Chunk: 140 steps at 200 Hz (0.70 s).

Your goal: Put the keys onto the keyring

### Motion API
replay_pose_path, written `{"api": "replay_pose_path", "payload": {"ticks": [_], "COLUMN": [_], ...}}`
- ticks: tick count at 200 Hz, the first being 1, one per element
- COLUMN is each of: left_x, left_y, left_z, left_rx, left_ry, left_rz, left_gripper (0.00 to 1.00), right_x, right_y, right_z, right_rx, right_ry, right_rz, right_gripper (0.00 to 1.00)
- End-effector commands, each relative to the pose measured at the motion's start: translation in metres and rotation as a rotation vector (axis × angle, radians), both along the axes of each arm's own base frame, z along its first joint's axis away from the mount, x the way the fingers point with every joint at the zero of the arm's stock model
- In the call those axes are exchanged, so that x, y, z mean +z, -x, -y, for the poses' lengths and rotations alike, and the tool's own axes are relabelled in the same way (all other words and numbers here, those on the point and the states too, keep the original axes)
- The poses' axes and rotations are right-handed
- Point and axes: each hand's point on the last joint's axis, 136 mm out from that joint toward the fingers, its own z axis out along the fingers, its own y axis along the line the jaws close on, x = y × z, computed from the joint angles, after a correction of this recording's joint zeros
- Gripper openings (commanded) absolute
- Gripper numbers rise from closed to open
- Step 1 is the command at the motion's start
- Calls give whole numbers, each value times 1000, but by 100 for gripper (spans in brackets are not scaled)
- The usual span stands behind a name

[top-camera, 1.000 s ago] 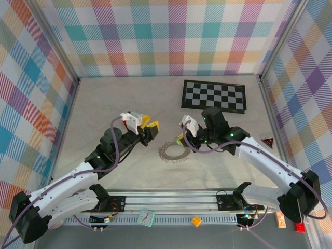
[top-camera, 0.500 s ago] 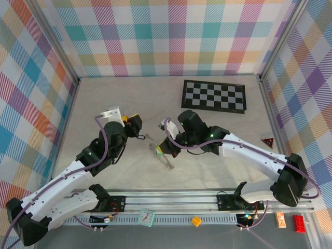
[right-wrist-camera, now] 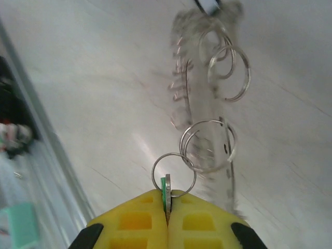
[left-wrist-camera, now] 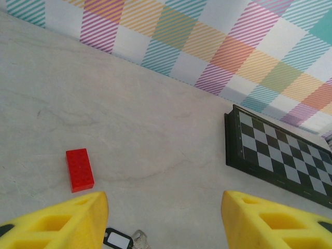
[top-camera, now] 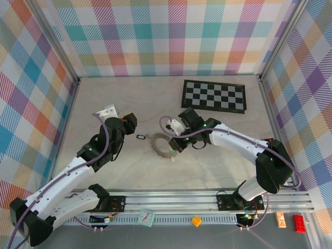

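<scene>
Seemingly midway, the right claw (right-wrist-camera: 167, 218) pinched the green key (right-wrist-camera: 165, 188) beside the keyring (top-camera: 158, 144), while the black key (left-wrist-camera: 118, 239) lay loose near the spread left claw (left-wrist-camera: 165, 218).

The keyring (right-wrist-camera: 178, 98) is seen as shiny, beaded metal. The table (left-wrist-camera: 155, 129) is shown matt and faintly veined, the red block (left-wrist-camera: 79, 169) as smooth plastic.

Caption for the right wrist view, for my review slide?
Right gripper shut on the green-headed key, small split rings and blurred keyring beyond.

Bare tabletop (top-camera: 119, 98) beyond keyring (top-camera: 163, 146), red block (left-wrist-camera: 80, 169)
</scene>
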Motion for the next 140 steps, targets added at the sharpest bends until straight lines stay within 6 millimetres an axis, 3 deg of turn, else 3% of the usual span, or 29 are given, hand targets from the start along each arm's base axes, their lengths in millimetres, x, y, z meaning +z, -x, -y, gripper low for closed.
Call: {"api": "replay_pose_path", "payload": {"ticks": [1, 34, 98, 121, 140], "left_x": [-1, 0, -3, -3, -3], "left_y": [0, 0, -6, -9, -13], "left_z": [1, -1, 1, 0, -1], "left_rx": [-35, -31, -30, -13, 4], "left_ry": [-14, -8, -26, -32, -37], "left_rz": [-2, 6, 5, 6, 6], "left_gripper": [59, 59, 59, 59, 59], "right_x": [-11, -30, -63, -74, -80], "right_y": [16, 16, -16, -22, -24], "right_z": [27, 57, 100, 105, 109], "right_rx": [178, 239, 244, 241, 255], "right_ry": [152, 337, 629, 671, 699], "right_rz": [18, 31, 188, 207, 221], "right_gripper": [0, 0, 2, 10, 23]}}
